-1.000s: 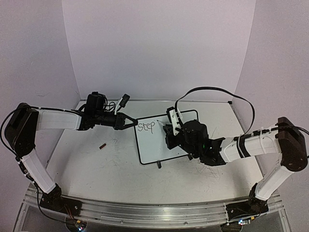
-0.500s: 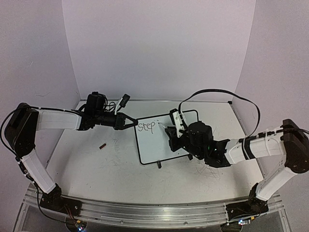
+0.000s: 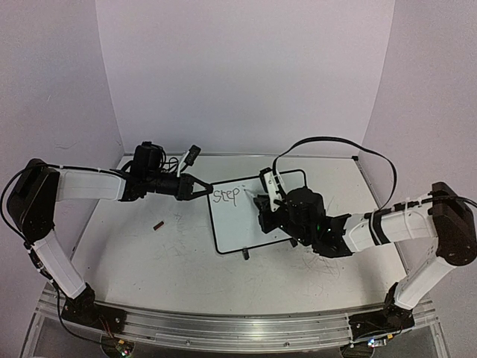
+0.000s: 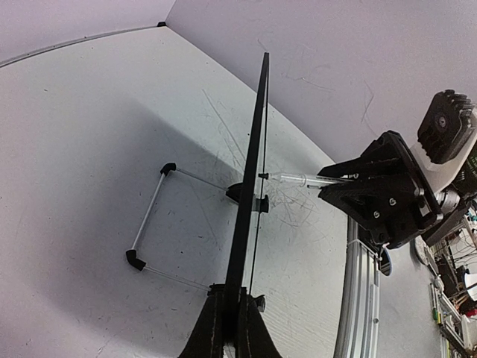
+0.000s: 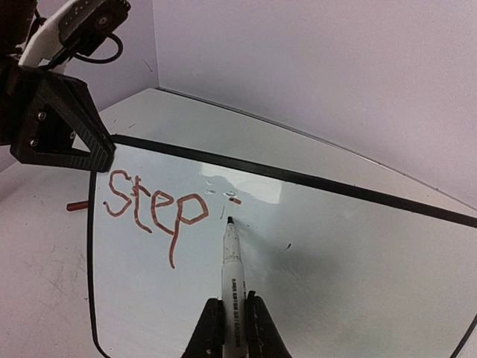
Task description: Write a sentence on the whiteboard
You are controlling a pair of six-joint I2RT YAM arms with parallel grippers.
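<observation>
**Item:** small rectangular whiteboard [image 3: 242,227], white face, thin black frame, rounded corners.
**Location:** mid-table between the two arms, propped on a thin wire stand [image 4: 133,259] behind it. Seen edge-on from the left wrist.

**Support:** black two-finger left gripper [image 3: 201,188], jaws closed on the board's upper left frame edge.

**Tool:** slim white marker [image 5: 230,261] with a dark tip, clamped between the closed jaws of the black right gripper [image 5: 227,332]. Tip at or just off the board face, just right of the written word; contact not certain.

**Legible writing:**
- "step" [image 5: 153,209]: one handwritten lowercase word in thin strokes, at the upper left of the board. Reddish-brown in the right wrist view, dark from above.
- A few short faint dashes [image 5: 223,195] just right of the word, not readable as letters.
- Small dark print along the marker barrel, too small to read.
- No brand or label legible elsewhere.

**Progress, judged:** early. One word down, no full sentence yet, most of the board face bare. Remaining: further words, probably starting where the tip sits.

**Also present:** small dark red stick-shaped object [image 3: 159,224] on the scuffed white tabletop [image 3: 149,261], left of the board and apart from it. Possibly a cap, not certain.
</observation>
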